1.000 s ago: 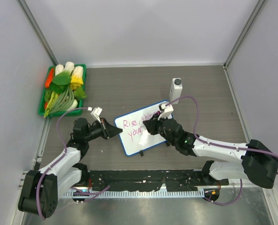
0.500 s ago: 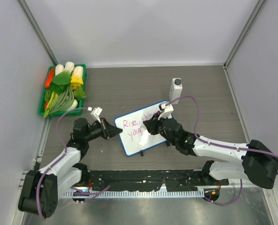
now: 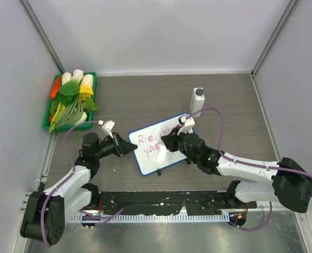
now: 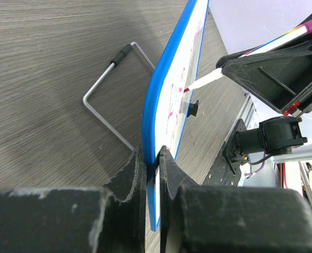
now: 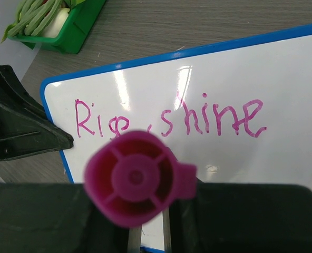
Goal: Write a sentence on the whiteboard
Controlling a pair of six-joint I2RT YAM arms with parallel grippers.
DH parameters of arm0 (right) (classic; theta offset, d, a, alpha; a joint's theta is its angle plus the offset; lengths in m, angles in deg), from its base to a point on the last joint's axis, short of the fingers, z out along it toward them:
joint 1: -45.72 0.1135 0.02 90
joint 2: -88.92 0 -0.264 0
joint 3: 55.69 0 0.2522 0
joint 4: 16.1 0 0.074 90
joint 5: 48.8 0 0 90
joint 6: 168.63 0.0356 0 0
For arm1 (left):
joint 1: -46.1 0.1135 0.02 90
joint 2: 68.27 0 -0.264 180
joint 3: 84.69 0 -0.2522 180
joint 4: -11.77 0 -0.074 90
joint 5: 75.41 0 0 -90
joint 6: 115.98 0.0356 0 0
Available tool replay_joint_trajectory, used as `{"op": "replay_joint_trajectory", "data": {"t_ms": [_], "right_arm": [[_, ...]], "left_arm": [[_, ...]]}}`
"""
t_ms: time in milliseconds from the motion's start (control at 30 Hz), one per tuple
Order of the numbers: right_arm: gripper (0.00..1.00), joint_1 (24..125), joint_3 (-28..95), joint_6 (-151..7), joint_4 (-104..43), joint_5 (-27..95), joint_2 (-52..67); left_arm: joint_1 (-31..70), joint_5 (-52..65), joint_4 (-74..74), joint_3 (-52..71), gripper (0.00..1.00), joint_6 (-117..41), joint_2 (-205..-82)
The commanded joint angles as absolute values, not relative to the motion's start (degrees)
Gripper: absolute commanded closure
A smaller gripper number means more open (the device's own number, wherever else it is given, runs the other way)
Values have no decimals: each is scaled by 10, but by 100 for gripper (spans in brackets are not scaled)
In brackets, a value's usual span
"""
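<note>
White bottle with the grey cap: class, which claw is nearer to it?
Right. The right claw, gripping the marker over the whiteboard, is just near-left of the white bottle. The left claw clamps the whiteboard's left edge, farther away.

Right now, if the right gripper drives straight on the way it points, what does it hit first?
The whiteboard, on its written face. The right gripper aims at it with the marker leading; in the left wrist view the tip looks on, or barely off, the board.

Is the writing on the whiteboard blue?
No, the writing on the whiteboard is pink in the right wrist view.
</note>
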State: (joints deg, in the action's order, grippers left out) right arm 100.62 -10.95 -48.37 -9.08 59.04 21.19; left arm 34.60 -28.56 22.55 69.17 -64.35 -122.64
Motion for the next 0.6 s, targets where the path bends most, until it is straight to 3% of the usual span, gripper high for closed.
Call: {"op": "replay_joint_trajectory", "data": {"t_ms": [0,367,567], "right_arm": [[99,1004,-102,-493,-93,591,233],[99,999,-80,-509,-114,558,288],[99,929,-87,-505,-125,458,305]], "left_arm": [[350,-254,233,694,100,-601,-1223],[350,-255,232,695,100,-601,-1221],[350,-256,234,694,100,-601,-1223]]}}
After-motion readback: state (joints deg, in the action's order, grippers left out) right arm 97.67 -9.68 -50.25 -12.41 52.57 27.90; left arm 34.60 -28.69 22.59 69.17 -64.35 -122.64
